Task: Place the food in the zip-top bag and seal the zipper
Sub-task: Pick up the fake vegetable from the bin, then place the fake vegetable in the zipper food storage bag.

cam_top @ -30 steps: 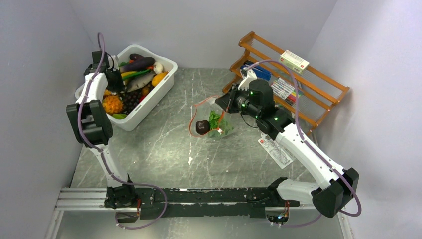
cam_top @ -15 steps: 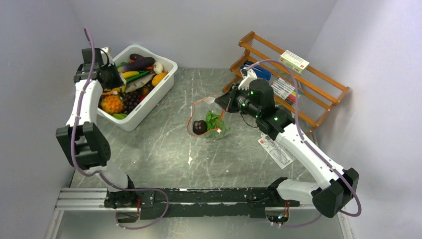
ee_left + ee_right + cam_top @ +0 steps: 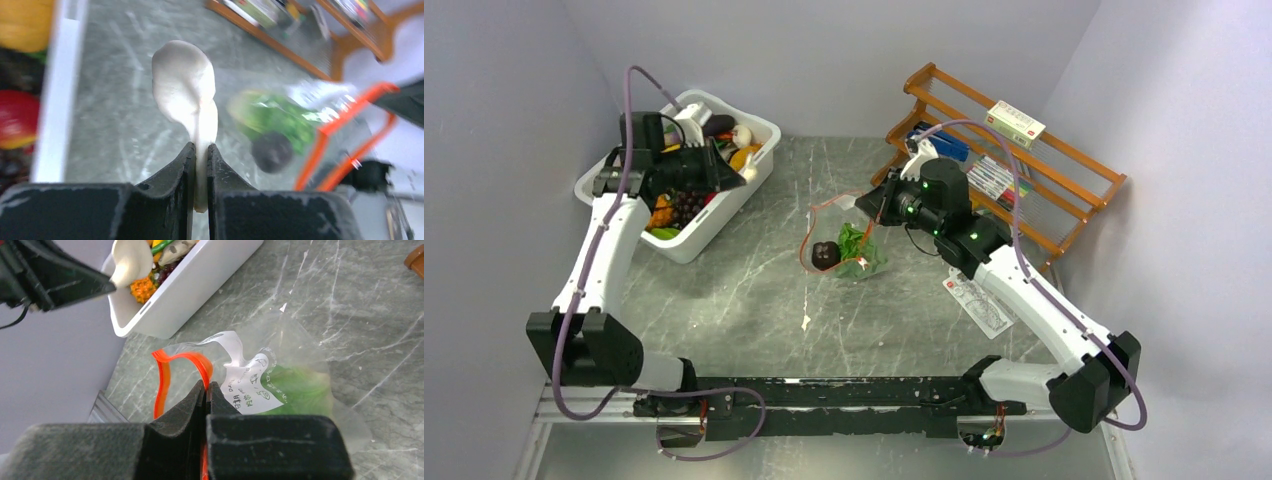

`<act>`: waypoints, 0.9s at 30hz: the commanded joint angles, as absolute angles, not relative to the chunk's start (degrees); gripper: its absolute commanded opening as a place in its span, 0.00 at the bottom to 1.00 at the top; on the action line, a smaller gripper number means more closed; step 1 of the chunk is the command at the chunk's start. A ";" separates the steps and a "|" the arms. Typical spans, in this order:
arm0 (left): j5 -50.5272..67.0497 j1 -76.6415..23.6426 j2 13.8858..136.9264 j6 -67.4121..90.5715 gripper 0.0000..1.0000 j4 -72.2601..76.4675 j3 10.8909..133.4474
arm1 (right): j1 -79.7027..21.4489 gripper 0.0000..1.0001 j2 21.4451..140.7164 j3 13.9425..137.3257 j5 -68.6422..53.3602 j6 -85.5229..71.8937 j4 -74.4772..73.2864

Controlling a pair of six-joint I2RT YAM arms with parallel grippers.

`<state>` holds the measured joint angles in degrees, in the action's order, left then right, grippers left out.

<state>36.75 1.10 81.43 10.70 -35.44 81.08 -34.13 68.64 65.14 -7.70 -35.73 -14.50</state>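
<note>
by the bin [image 3: 55, 100], left fingers [image 3: 170, 175] tight on mushroom [image 3: 184, 80], right fingers [image 3: 180, 410] tight on zipper [image 3: 162, 375]

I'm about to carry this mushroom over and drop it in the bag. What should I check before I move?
1. Left gripper shut on the mushroom: ok, pinched by its stem.
2. Mushroom raised clear of the white bin: ok.
3. Right gripper shut on the zipper, holding up the zip-top bag: ok.
4. Bag mouth open: ok, the strip forms a loop.
5. Room left beside the lettuce and dark purple piece: cannot tell.
</note>
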 commanded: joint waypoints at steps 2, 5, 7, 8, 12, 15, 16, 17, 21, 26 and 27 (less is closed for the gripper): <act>50.50 -2.39 73.58 9.42 0.07 -34.83 76.99 | -34.24 0.00 70.01 68.21 -4.93 -34.85 -14.41; 56.83 -3.10 70.20 12.22 0.07 -32.49 74.34 | -34.21 0.00 70.18 67.80 -3.63 -34.98 -13.64; 62.92 -4.71 68.98 15.34 0.07 -29.43 72.50 | -34.20 0.00 70.79 68.11 -4.30 -34.67 -13.19; 65.41 -5.84 68.28 17.57 0.07 -25.89 71.04 | -34.27 0.00 71.19 68.62 -4.48 -34.56 -13.39; 65.77 -11.05 66.63 21.53 0.07 -19.58 67.15 | -34.20 0.00 72.31 70.26 -4.08 -33.92 -14.10; 65.20 -14.13 68.54 24.06 0.07 -15.83 65.44 | -34.19 0.00 72.09 70.43 -3.88 -33.39 -13.67; 65.25 -15.31 69.60 24.79 0.07 -14.44 65.14 | -34.19 0.00 72.06 70.52 -3.71 -33.51 -13.80; 64.85 -16.76 70.49 25.69 0.07 -13.09 64.94 | -34.22 0.00 72.09 70.72 -3.57 -33.63 -14.02; 61.34 -22.21 74.26 24.13 0.07 -13.96 66.32 | -34.23 0.00 71.37 70.26 -4.03 -34.26 -14.03; 50.72 -23.90 78.56 22.15 0.07 -18.89 69.78 | -34.23 0.00 70.54 68.97 -5.84 -36.06 -12.88; 48.42 -24.31 79.31 21.70 0.07 -20.14 70.66 | -34.24 0.00 70.43 68.72 -6.27 -36.30 -12.63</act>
